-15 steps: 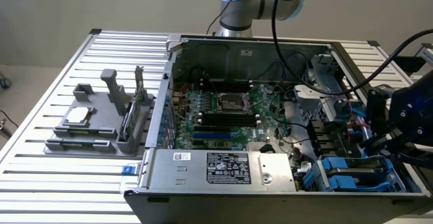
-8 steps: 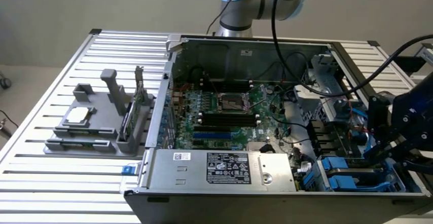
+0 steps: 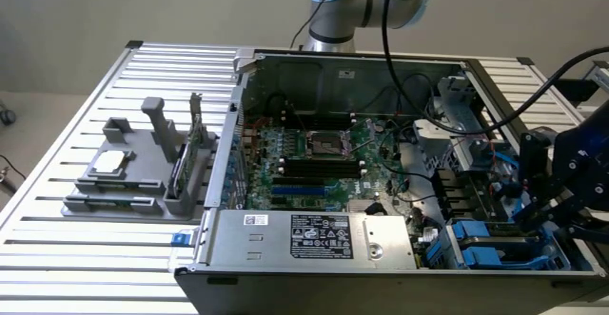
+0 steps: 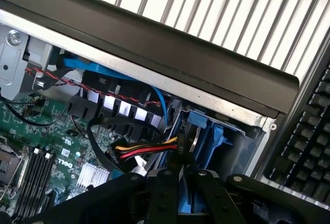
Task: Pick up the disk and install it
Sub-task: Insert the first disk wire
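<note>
One arm | jaws closed narrow, seemingly pinching the black connector of the red-yellow-black cable | connector sits between jaws, above drive bay | bay in case corner by the surface edge on the exterior view's right

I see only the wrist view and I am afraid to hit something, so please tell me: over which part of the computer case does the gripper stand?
Observer: The gripper hangs over the blue drive carriers, in the corner of the open case that is at the exterior view's right and nearest the camera.
Operator: Thank you. What lies beside these carriers, along that same wall of the case?
Observer: The power supply, a grey box with a black-and-white label, lies along that wall, toward the exterior view's left of the carriers.
</note>
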### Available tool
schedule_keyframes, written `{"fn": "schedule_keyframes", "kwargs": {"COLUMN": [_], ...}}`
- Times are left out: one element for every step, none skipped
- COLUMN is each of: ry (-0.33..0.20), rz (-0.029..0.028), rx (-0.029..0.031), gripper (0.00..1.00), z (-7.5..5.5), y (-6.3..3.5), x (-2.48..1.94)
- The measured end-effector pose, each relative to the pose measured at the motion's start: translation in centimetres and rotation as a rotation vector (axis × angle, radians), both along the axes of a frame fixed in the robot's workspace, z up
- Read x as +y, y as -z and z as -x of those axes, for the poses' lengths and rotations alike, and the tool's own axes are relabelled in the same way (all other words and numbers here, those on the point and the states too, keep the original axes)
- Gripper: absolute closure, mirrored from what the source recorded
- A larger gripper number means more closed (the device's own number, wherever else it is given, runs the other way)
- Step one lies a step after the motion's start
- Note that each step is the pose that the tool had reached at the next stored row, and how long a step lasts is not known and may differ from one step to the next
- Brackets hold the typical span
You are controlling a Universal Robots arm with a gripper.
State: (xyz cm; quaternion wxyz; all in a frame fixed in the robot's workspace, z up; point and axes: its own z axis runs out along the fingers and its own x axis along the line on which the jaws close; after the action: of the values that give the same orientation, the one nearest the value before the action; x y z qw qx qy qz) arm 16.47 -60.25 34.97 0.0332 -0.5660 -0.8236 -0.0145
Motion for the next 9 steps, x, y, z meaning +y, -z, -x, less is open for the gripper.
{"fn": "schedule_keyframes", "kwargs": {"ry": [0.0,0.0,0.0,0.0,0.0,0.0,0.0,0.0,0.0], "rz": [0.0079,0.0175,0.0296,0.043,0.054,0.0662,0.0767,0.0856,0.0953], "rx": [0.0,0.0,0.0,0.0,0.0,0.0,0.0,0.0001,0.0003], "gripper": [0.83,0.83,0.83,0.83,0.83,0.83,0.83,0.83,0.83], "z": [0.0,0.1,0.1,0.2,0.2,0.2,0.3,0.3,0.3], "y": [-0.04,-0.05,-0.08,-0.11,-0.13,-0.19,-0.25,-0.31,-0.36], "x": [0.09,0.24,0.43,0.66,0.86,1.11,1.36,1.58,1.83]}}
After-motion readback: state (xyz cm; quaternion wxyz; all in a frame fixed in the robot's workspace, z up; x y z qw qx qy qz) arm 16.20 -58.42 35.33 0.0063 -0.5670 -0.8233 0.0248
